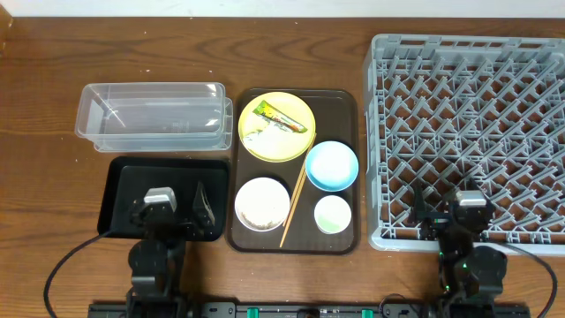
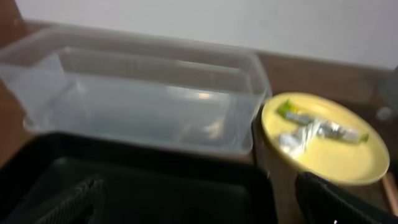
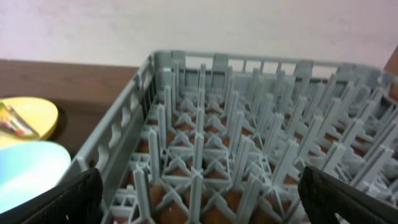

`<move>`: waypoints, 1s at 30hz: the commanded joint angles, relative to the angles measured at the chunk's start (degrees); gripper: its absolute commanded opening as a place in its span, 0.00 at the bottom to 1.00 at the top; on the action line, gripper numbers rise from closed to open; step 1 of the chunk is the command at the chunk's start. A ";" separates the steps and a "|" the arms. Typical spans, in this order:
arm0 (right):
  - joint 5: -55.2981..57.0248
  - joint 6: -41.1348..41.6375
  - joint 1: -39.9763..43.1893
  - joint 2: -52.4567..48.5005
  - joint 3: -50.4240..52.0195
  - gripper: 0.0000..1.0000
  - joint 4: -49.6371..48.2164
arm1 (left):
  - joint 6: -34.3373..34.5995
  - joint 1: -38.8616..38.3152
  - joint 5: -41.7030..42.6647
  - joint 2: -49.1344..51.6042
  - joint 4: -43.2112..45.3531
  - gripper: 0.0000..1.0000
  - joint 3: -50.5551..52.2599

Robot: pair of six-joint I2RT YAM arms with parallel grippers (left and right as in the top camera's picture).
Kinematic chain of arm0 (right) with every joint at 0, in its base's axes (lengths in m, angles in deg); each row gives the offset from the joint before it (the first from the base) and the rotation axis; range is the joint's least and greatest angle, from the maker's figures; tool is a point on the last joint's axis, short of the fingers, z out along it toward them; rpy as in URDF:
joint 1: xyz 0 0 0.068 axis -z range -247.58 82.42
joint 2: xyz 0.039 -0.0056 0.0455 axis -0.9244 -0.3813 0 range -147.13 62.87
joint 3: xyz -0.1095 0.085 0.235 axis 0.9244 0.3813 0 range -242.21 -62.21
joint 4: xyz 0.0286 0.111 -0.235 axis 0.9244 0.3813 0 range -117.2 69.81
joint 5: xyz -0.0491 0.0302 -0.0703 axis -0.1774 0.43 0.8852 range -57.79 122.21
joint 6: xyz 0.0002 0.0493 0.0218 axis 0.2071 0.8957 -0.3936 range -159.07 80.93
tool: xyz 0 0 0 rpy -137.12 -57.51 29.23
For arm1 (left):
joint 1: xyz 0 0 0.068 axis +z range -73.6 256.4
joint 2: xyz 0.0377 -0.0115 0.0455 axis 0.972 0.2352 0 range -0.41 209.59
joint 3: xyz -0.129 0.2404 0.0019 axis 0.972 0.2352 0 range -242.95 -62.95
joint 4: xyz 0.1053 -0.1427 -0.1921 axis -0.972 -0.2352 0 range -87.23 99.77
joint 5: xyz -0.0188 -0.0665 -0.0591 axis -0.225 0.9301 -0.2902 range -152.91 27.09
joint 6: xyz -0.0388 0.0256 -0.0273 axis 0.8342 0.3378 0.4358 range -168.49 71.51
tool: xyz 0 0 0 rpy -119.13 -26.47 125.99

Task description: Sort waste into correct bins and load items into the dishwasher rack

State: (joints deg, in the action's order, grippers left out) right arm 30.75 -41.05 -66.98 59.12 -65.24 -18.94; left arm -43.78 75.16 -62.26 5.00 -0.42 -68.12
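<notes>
The yellow plate [image 1: 296,141] sits at the back of the brown serving tray and carries the green-and-orange wrapper [image 1: 279,117] with a clear plastic scrap [image 1: 256,137]. Rice grains are too small to make out. On the same tray are the light blue bowl [image 1: 331,165], white bowl [image 1: 262,204], pale green cup [image 1: 333,214] and chopsticks [image 1: 293,208]. The clear tub [image 1: 150,115] stands behind the black tray [image 1: 124,190]. My left gripper [image 1: 181,212] hovers open and empty over the black tray [image 2: 155,193]. My right gripper [image 1: 463,216] is open and empty over the front edge of the grey rack [image 1: 468,106].
The brown serving tray [image 1: 344,106] lies between the bins and the rack. In the left wrist view, the tub [image 2: 137,99] is ahead and the plate [image 2: 336,155] with the wrapper [image 2: 311,127] is to the right. In the right wrist view, the rack pegs [image 3: 249,143] fill the frame.
</notes>
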 commanded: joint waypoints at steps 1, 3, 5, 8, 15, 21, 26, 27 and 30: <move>1.31 0.24 -0.24 -3.56 -5.29 0.99 1.73 | 0.28 0.28 -1.11 3.67 -0.98 0.98 -5.27; 1.31 0.26 -0.24 -6.75 -8.24 0.99 3.39 | 0.31 0.28 -1.09 6.86 -1.86 0.98 -7.91; 1.25 0.26 -0.24 -10.23 -11.39 0.99 5.16 | 0.48 0.28 -1.09 10.27 -3.32 0.98 -10.86; 1.20 1.97 -0.24 -15.78 -16.57 0.99 8.28 | 0.48 0.28 -1.09 15.91 -6.67 0.98 -15.85; 0.92 4.94 -0.24 -27.06 -29.11 0.99 19.80 | 0.44 0.28 1.86 28.44 -16.46 0.98 -27.89; 0.94 4.92 -0.24 -33.66 -38.53 0.99 31.74 | 0.44 0.28 5.95 38.40 -29.27 0.98 -38.32; 0.94 4.92 -0.24 -36.11 -42.21 0.99 37.22 | 0.44 0.28 6.45 43.28 -34.73 0.98 -44.02; 0.92 4.92 -0.24 -36.11 -42.23 0.99 37.27 | 0.46 0.28 6.45 43.52 -34.86 0.98 -44.33; -0.09 4.92 -0.24 -36.09 -42.23 0.99 37.33 | 0.46 0.28 6.45 43.52 -35.52 0.98 -44.28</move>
State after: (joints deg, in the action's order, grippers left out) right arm 31.52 -36.72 -66.98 22.99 -106.20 18.19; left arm -43.62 75.21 -56.76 48.50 -35.15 -111.03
